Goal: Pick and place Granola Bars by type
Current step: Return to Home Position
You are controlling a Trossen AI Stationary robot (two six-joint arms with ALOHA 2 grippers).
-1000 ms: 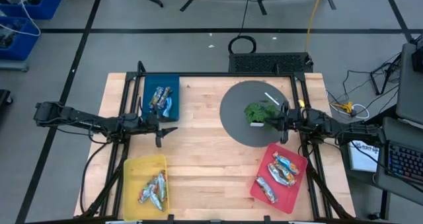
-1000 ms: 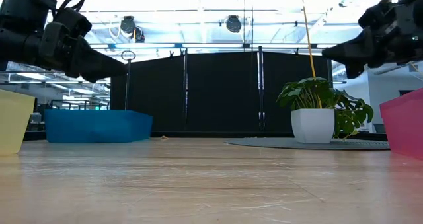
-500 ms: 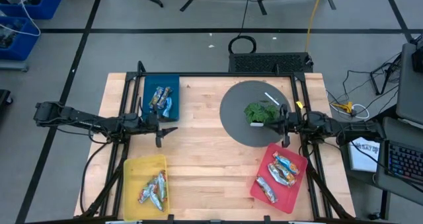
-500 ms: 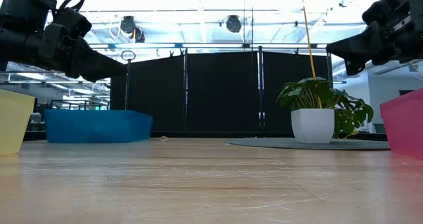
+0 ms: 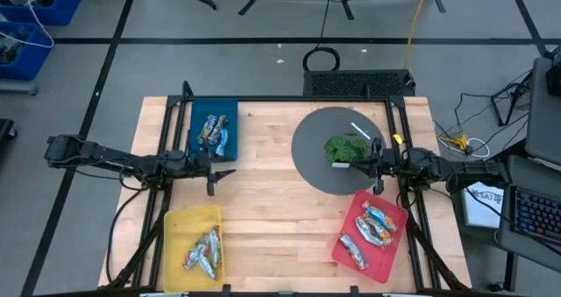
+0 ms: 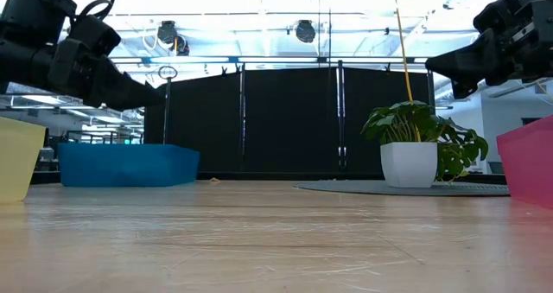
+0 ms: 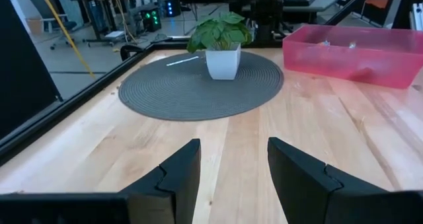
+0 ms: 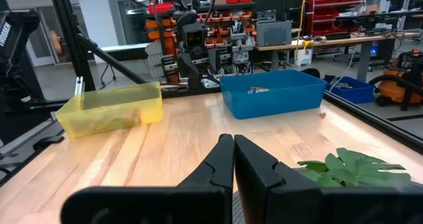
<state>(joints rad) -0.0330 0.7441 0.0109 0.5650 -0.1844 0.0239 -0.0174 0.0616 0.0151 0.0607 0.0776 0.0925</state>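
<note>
The pale plank table [image 5: 272, 201] stood on a grey, black-taped floor and carried a round woven grey mat [image 5: 316, 166]; shiny, crinkled foil granola bars [image 5: 368, 227] lay sorted in three plastic bins, the pink bin [image 5: 349, 220] just beside the mat, the blue bin [image 5: 230, 113] and yellow bin [image 5: 180, 227] well left of it. The left gripper [image 7: 232, 148] hung left of the mat, fingers apart; the right gripper [image 8: 233, 141] hovered over the mat's right edge, fingers together.

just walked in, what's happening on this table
The sorting looks finished: granola bars lie in the blue bin, the yellow bin and the pink bin. Neither hand holds anything. The left hand is open, above the table between the blue and yellow bins. The right hand is shut, over the round mat beside the potted plant.
</note>
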